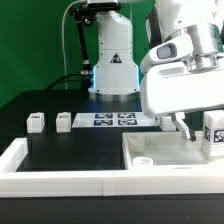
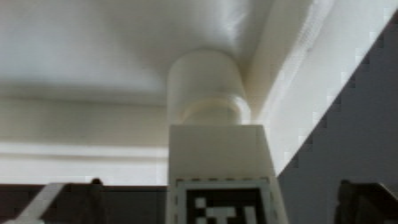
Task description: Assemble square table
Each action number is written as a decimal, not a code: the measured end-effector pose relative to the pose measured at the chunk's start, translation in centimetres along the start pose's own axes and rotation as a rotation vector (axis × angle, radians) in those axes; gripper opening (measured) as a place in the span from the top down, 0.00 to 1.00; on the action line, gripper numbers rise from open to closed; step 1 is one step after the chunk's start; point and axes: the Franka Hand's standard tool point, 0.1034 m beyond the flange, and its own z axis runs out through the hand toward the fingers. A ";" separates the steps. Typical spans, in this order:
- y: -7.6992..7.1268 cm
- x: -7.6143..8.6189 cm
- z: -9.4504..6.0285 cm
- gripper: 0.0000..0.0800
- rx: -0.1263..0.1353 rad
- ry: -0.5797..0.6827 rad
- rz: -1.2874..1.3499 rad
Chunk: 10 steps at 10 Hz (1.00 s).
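On a black desk (image 1: 70,150), two small white tagged legs (image 1: 37,122) are seen at the exterior view's left, with the marker board (image 1: 110,120) lying flat beside them. Further right, the white square tabletop (image 1: 150,155) is set against the white rim. At the far right, a tagged leg (image 2: 221,150) is seen upright between the spread fingers of the claw (image 1: 197,137), which are parted and not pressed on it.

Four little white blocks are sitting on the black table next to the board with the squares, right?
Not four, only three. The exterior view shows one leg, a second leg and a third leg on the black table, next to the marker board.
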 end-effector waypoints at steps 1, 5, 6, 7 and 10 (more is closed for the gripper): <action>0.0 0.6 -0.8 0.19 0.004 -0.015 -0.002; 0.0 2.1 -1.9 0.19 0.017 -0.057 0.002; -0.2 2.0 -1.7 0.19 0.027 -0.095 0.006; -0.5 1.7 -1.6 0.19 0.049 -0.191 0.010; -0.6 2.1 -2.0 0.19 0.095 -0.404 0.022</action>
